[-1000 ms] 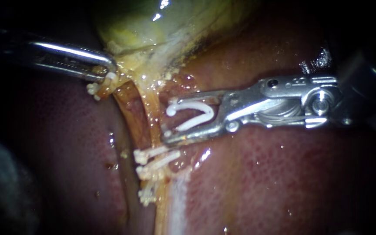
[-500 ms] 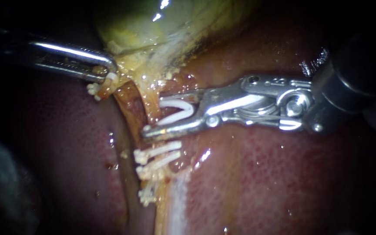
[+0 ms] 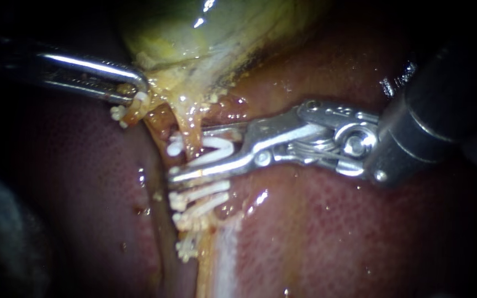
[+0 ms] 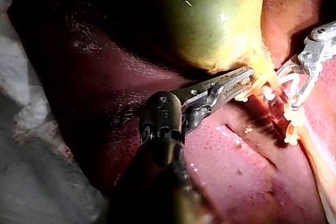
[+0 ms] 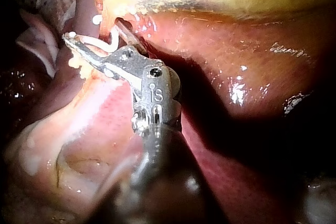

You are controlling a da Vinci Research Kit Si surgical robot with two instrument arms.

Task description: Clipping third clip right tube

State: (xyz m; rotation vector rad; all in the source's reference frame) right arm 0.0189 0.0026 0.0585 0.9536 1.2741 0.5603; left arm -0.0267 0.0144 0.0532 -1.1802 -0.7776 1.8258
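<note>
1. My right instrument (image 3: 187, 152) comes in from the right of the frame. Its shaft is dark in the upper right and its jaws reach to the centre.
2. Its jaws stand a little apart and grip a white clip (image 3: 219, 146) between them. The clip is an open V with one leg against each jaw.
3. The right tube (image 3: 190, 124) is a yellow strand that runs down from the gallbladder (image 3: 194, 33) at the top centre. It passes between the clip's legs.
4. The upper leg goes behind the tube, and its rounded end shows just left of it. My lower jaw crosses in front of the tube.
5. A gap shows between the clip's legs, so the clip is not closed on the tube.
6. Just below my lower jaw, the set clips (image 3: 205, 192) lie across the same strand. They are stacked close together, with their beaded ends to the left. One more sits lower, near the bottom centre.
7. My left instrument (image 3: 139, 91) comes in from the left edge, in the upper left. Its jaws are clamped on yellow tissue at the gallbladder's neck.
8. Just under its tip hangs an orange stub (image 3: 133, 112) with a small white clip on it.
9. In the left wrist view my left jaws pinch the gallbladder's narrow end, and the right instrument holds its clip just beyond them.
10. In the right wrist view the clip sits between my right jaws, against pale yellow tissue.
11. The liver (image 3: 332, 232) fills the lower frame, red and wet.
</note>
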